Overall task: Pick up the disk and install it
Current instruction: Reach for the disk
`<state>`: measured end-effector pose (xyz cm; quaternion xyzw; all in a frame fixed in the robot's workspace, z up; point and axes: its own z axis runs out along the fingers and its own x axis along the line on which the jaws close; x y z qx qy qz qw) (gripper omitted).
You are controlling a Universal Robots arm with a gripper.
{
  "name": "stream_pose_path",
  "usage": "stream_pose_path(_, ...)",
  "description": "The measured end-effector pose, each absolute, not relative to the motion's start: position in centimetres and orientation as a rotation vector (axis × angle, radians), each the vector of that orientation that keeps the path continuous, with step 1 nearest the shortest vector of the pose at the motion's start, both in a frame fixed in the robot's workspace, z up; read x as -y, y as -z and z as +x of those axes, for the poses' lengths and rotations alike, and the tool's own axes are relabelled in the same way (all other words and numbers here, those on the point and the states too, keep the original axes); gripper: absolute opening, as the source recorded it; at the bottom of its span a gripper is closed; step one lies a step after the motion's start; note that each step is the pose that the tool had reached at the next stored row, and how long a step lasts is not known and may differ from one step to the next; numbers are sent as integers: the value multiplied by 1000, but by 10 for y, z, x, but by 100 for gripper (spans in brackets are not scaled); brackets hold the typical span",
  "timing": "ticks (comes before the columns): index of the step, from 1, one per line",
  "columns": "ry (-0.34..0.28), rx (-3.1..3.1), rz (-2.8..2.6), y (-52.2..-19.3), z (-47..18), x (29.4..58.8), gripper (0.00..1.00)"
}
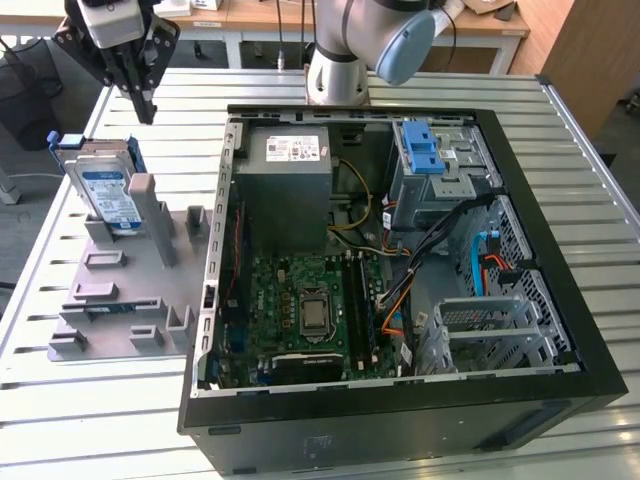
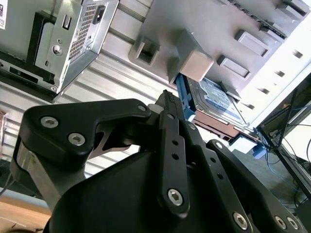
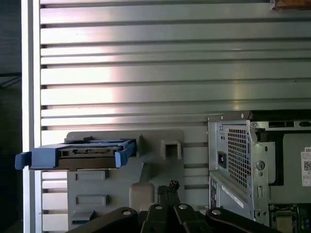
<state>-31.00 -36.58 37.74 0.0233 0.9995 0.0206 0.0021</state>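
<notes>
The disk [image 1: 105,190] is a silver drive with a white-and-blue label in a blue carrier frame. It stands on edge in a grey holder [image 1: 120,290] at the exterior view's left. My gripper [image 1: 145,108] hangs in the air above and a little behind the disk, apart from it. Its fingers are shut together and hold nothing. In the second wrist view the gripper [image 2: 167,97] points toward the disk [image 2: 218,99]. The first wrist view shows the disk [image 3: 90,153] edge-on beyond the gripper [image 3: 169,187].
An open computer case [image 1: 400,270] lies on the slatted metal table [image 1: 110,420], to the right of the holder. Inside are a grey metal box [image 1: 290,170], a blue ridged latch piece [image 1: 422,150] on a drive cage, a motherboard and cables.
</notes>
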Motion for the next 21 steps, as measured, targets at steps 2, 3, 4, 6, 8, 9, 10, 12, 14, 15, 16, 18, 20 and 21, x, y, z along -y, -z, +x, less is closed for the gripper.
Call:
stream_pose_path(2, -65, -3136, 72, -377, -314, 365, 10)
stream_pose_path(3, -64, -3136, 72, -377, -315, 365, 10)
stream_pose_path(4, -64, -3136, 72, -377, -317, 365, 10)
stream_pose_path(6, -65, -3136, 72, -377, -322, 364, 10)
stream_pose_path(8, -64, -3136, 71, -377, -327, 364, 10)
stream_pose_path(9, -65, -3136, 71, -377, -329, 363, 10)
stream_pose_path(10, -65, -3136, 71, -377, -332, 363, 10)
stream_pose_path(12, -65, -3136, 71, -376, -337, 362, 10)
stream_pose_path(14, -64, -3136, 71, -376, -342, 362, 10)
stream_pose_path(15, -65, -3136, 71, -376, -344, 362, 10)
stream_pose_path(16, -64, -3136, 71, -376, -347, 361, 10)
stream_pose_path(18, -65, -3136, 70, -376, -353, 361, 10)
stream_pose_path(20, -65, -3136, 70, -376, -357, 360, 10)
stream_pose_path(21, -64, -3136, 70, -376, -359, 360, 10)
